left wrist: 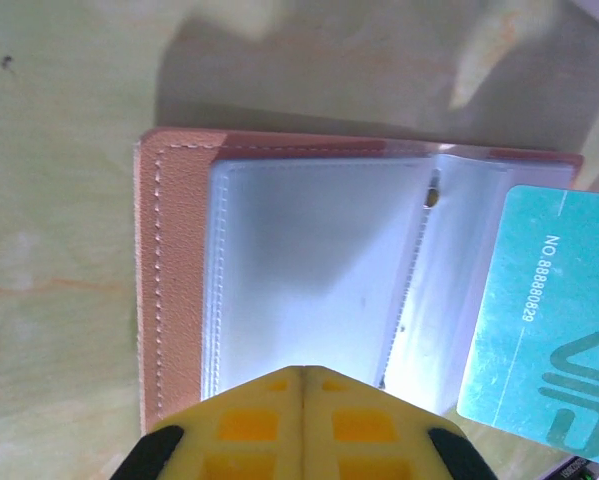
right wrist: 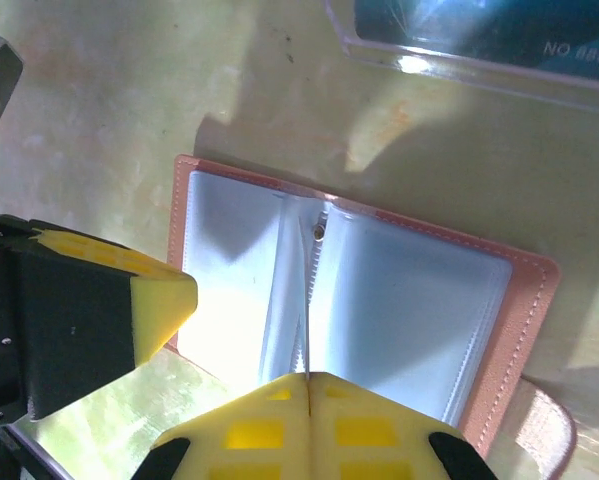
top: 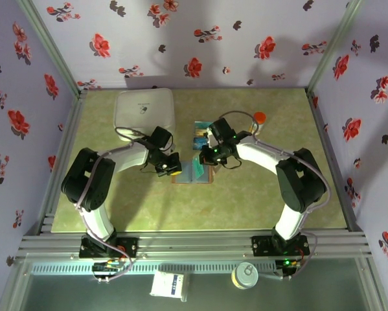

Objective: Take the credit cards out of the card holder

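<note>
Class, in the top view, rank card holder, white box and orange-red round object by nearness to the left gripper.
1. card holder, right at the left gripper.
2. white box, behind, to the left.
3. orange-red round object, far right.

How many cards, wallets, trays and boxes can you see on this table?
Cards: 3 that I can make out, a teal card, a dark blue card and one more in the clear tray
Card holder: 1
Clear tray: 1
White box: 1
Total: 6
</note>
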